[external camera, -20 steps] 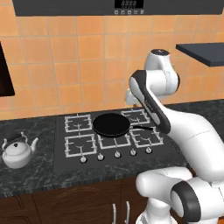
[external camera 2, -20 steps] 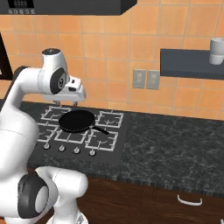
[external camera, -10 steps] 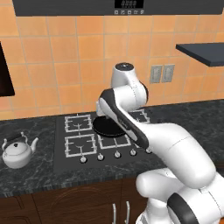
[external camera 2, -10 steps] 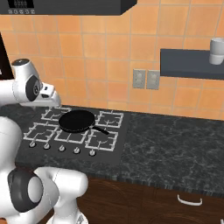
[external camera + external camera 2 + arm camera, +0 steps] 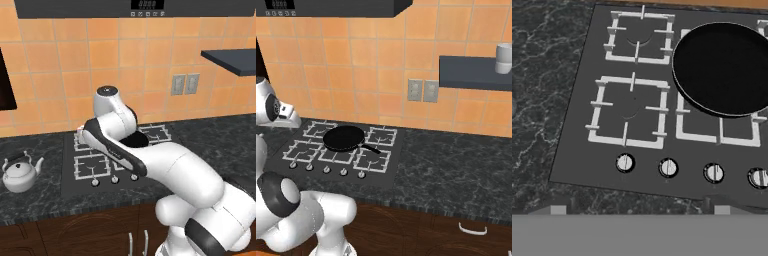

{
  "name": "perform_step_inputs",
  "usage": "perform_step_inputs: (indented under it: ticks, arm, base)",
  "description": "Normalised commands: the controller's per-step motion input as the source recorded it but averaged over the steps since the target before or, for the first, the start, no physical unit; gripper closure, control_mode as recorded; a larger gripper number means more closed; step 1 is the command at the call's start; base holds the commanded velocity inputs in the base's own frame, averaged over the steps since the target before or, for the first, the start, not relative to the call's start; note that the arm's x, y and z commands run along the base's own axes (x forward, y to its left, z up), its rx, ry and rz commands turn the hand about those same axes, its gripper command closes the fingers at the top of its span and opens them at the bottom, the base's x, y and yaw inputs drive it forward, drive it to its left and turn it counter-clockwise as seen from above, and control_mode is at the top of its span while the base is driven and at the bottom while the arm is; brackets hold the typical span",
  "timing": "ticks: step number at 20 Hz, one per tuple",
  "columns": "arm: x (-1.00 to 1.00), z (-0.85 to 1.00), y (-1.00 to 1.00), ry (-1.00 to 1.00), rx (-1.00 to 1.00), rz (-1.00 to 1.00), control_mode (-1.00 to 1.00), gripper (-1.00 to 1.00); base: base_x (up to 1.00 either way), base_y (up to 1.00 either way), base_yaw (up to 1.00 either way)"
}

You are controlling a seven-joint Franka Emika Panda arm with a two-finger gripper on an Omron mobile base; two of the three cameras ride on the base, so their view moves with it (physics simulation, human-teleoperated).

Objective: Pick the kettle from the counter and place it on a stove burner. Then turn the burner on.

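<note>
The kettle [image 5: 20, 172], silver-white with a dark arched handle, stands upright on the dark marbled counter [image 5: 35, 205] left of the stove [image 5: 85, 172]. My arm reaches left over the stove, and its hand [image 5: 287, 116] hovers above the stove's left burners, well right of the kettle. In the hand view my gripper [image 5: 638, 210] looks down on the left burners [image 5: 629, 110]. Its two fingertips stand wide apart with nothing between them, so it is open. Five knobs [image 5: 668, 168] line the stove's front edge.
A flat black frying pan [image 5: 345, 138] sits on the stove's middle burners, its handle pointing right. A dark wall shelf [image 5: 476, 72] holds a white cup [image 5: 504, 57]. Wall outlets [image 5: 422, 90] sit on the orange tiles. Counter [image 5: 456, 165] stretches right of the stove.
My arm has swung left across the stove, from over the pan to above the left burners. The kettle and pan have not moved.
</note>
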Motion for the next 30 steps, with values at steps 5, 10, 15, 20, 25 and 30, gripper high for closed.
perform_step_inputs:
  ticks: [5,10,15,20,25,30]
  arm:
    - [-0.01,0.00,1.00,0.05,0.11,0.00,-1.00,-1.00]
    - [0.00,-0.06,1.00,0.01,0.10,-0.01,-1.00,-1.00]
    - [0.10,-0.30,1.00,0.04,0.11,-0.05,-1.00,-1.00]
    - [0.18,0.13,0.98,0.04,0.05,-0.11,-1.00,-1.00]
    - [0.18,0.01,0.45,0.07,-0.04,-0.01,-1.00,-1.00]
    - [0.53,-0.03,0.59,0.01,0.00,-0.02,-1.00,-1.00]
  base:
    - [0.00,0.00,0.00]
    - [0.00,0.00,0.00]
    - [0.00,0.00,0.00]
    - [0.00,0.00,0.00]
    - [0.00,0.00,0.00]
    - [0.00,0.00,0.00]
